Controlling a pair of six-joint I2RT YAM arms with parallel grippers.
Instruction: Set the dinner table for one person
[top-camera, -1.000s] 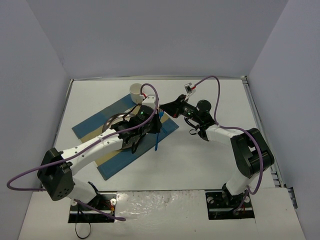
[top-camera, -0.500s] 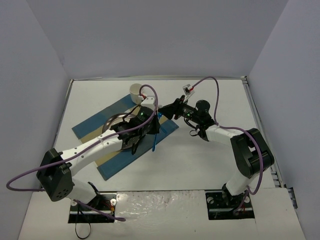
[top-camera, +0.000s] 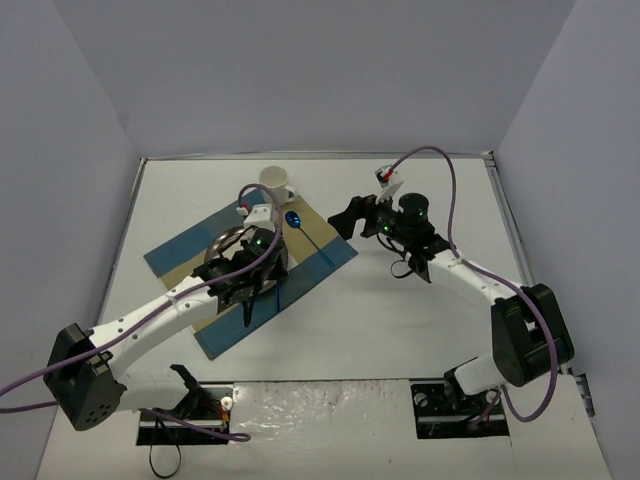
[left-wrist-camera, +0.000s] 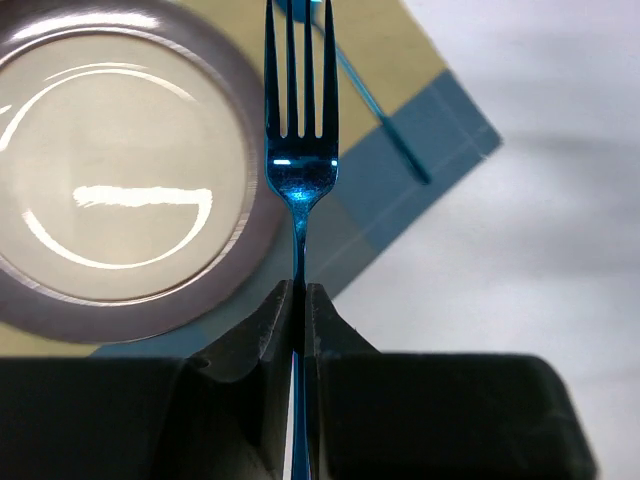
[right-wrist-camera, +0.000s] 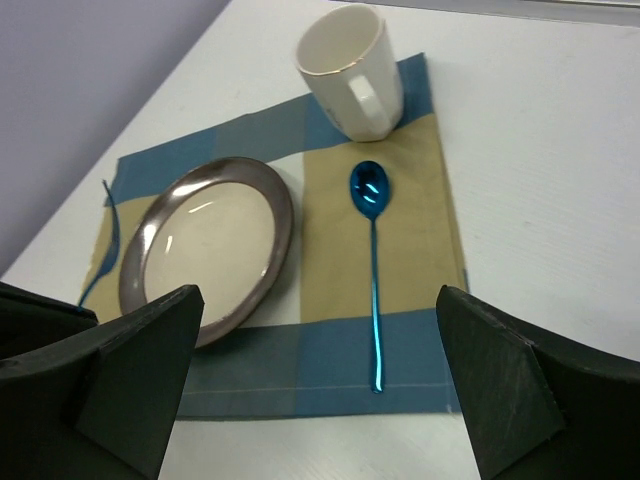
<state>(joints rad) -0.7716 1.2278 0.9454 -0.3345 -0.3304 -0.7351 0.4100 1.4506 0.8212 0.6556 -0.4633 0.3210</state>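
Blue and mirror-bright, the fork (left-wrist-camera: 298, 180) stands clamped by its handle between the pinched fingers of your left gripper (left-wrist-camera: 298, 290), tines pointing away from the lens, a grip your left wrist camera shows. Behind the tines that view catches the plate (left-wrist-camera: 120, 170), broad grey rim and pale centre, on the striped placemat (left-wrist-camera: 455, 135), with white tabletop to the right.

From above, the dinner table (top-camera: 400, 320) fills the floor between pale walls (top-camera: 300, 80), matte white beneath everything, the placemat lying askew on its left-centre part. There your left arm (top-camera: 170, 300) crosses the plate and hides most of it, and the fork shows only as a thin dark sliver at the gripper's lower end.

Your right wrist camera gives what the overhead view loses: the whole plate on the placemat's left half; the cream mug (right-wrist-camera: 350, 70) upright at the placemat's far edge, handle turned toward the lens; the blue spoon (right-wrist-camera: 373, 280) lying flat just right of the plate and apart from it, bowl just short of the mug, handle running down to the near blue band. Your right gripper (right-wrist-camera: 318, 300) hovers released, fingers spread wide at that frame's two lower corners; overhead it shows just off the placemat's upper-right edge, apart from the left gripper
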